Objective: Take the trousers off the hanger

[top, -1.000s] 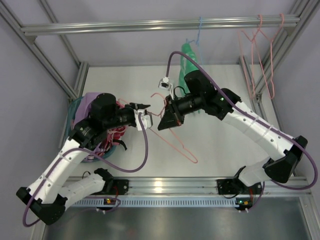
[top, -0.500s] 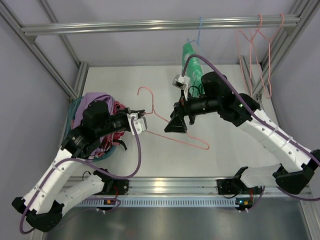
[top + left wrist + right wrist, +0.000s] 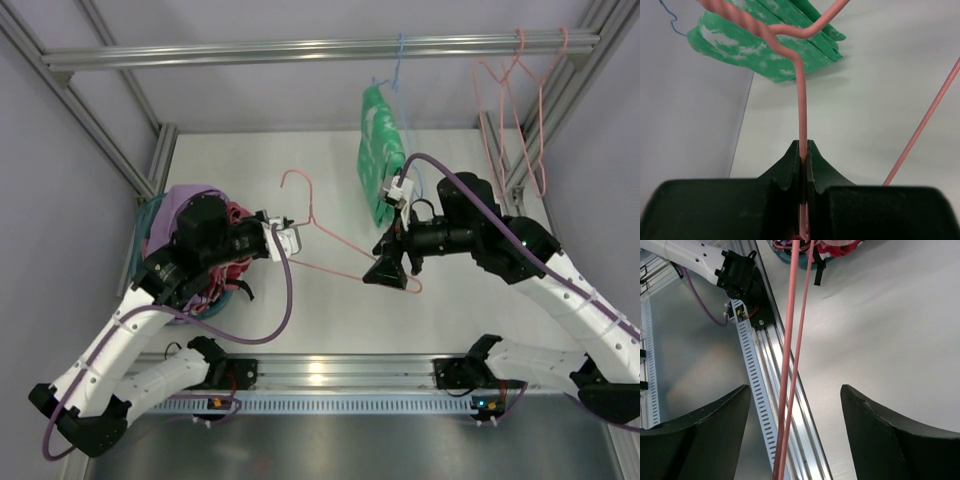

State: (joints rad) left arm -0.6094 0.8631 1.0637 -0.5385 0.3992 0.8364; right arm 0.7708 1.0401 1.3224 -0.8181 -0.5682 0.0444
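The salmon-pink wire hanger (image 3: 340,240) hangs bare over the table between my two grippers. My left gripper (image 3: 289,239) is shut on its wire just below the hook; in the left wrist view the hanger (image 3: 801,100) runs up out of the closed left gripper (image 3: 803,152). My right gripper (image 3: 384,272) is open near the hanger's far corner. In the right wrist view two strands of the hanger (image 3: 790,365) pass between the spread fingers (image 3: 705,440) without touching them. The lilac trousers (image 3: 178,203) lie on the heap in the basket at the left, partly behind my left arm.
A green patterned garment (image 3: 378,155) hangs from a blue hanger on the back rail. Spare pink hangers (image 3: 520,100) hang at the rail's right end. The teal basket (image 3: 148,215) holds pink and red clothes (image 3: 232,262). The frame's front rail (image 3: 765,370) lies below the right gripper.
The left gripper closed on the hanger's wire. The right gripper let go, opened and slid right along the hanger toward its far corner. The hanger swung flatter.
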